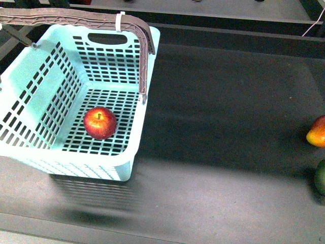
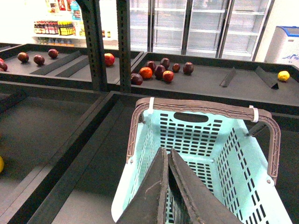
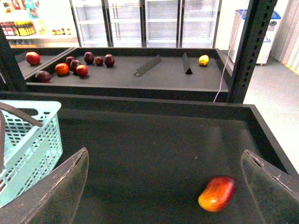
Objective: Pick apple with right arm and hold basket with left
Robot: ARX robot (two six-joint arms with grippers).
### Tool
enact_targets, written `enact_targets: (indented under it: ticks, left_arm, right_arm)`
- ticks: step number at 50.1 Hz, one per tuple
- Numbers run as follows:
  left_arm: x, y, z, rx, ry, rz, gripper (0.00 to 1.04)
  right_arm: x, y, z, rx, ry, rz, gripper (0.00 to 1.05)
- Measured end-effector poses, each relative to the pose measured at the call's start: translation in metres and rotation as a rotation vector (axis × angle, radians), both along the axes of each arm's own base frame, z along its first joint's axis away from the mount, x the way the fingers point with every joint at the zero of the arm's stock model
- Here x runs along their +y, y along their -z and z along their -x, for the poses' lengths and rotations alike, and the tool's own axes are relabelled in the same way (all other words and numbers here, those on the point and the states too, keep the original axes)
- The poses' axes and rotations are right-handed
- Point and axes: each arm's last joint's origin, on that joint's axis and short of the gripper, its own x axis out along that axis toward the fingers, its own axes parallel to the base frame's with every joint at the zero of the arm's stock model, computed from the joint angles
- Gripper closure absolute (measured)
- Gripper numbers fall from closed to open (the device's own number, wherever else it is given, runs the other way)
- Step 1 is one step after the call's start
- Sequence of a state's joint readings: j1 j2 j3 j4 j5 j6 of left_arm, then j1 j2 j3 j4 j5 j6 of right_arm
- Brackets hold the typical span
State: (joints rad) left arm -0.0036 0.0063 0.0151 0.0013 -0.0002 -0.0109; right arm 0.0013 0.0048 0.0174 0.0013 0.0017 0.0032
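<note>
The red apple [image 1: 100, 122] lies on the slotted floor of the mint-green basket [image 1: 30, 109] at the left of the front view, under the brown swing handle [image 1: 81, 20]. Neither arm shows in the front view. In the left wrist view the basket [image 2: 261, 186] sits just beyond my left gripper [image 2: 167, 151], whose jaws are shut and empty. My right gripper [image 3: 164, 158] is wide open and empty over the dark shelf; the basket's corner [image 3: 32, 135] shows at its side. The apple is hidden in both wrist views.
An orange-red fruit [image 1: 317, 132] and a dark green fruit [image 1: 320, 176] lie at the right edge of the dark shelf [image 1: 228, 112]. The orange-red fruit [image 3: 217, 193] lies between my right fingers, nearer one. Black uprights [image 2: 96, 44] and a far shelf hold several fruits.
</note>
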Motion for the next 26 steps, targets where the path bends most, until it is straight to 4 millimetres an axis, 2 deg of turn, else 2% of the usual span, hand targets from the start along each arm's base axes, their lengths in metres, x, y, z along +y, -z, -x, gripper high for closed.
enact_targets:
  ticks: [18,26]
  left_arm:
    - [0.0,0.0,0.0,0.0,0.0,0.0,0.07]
    - [0.0,0.0,0.0,0.0,0.0,-0.002,0.07]
  right_arm:
    - [0.0,0.0,0.0,0.0,0.0,0.0,0.09]
    - [0.0,0.0,0.0,0.0,0.0,0.0,0.09]
